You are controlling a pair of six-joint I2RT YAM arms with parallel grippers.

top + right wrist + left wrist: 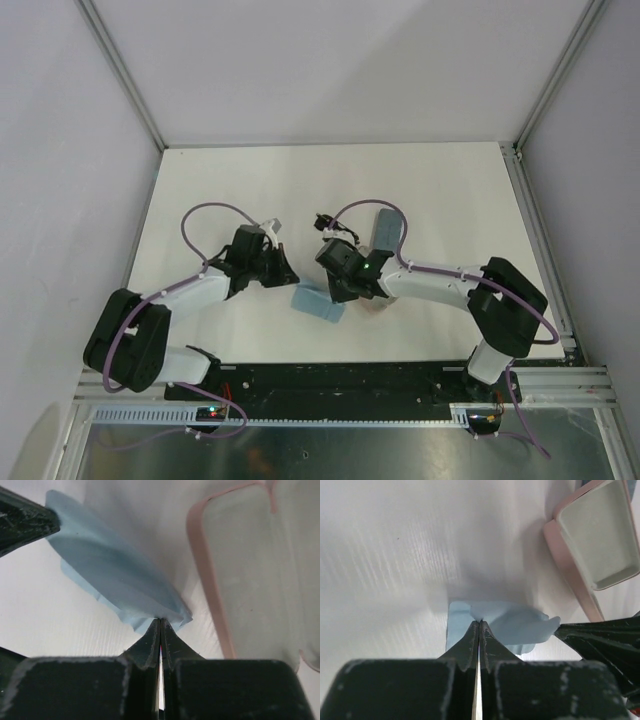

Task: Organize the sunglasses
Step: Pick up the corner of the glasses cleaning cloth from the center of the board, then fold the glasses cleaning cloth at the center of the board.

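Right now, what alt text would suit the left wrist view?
The left gripper, jaws shut, pinches the near edge of a crumpled light-blue cloth on a white table. The right gripper meets the cloth's right corner; an open pink case lies upper right.

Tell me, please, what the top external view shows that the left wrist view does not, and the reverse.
Only the top external view shows most of the blue-grey case lying farther back on the white table, and both arms whole. Only the left wrist view shows the left gripper pinched shut on the light-blue cloth, and the pink case open, with the visible part of its pale lining bare. Both views show the cloth lying between the left gripper and the right gripper.
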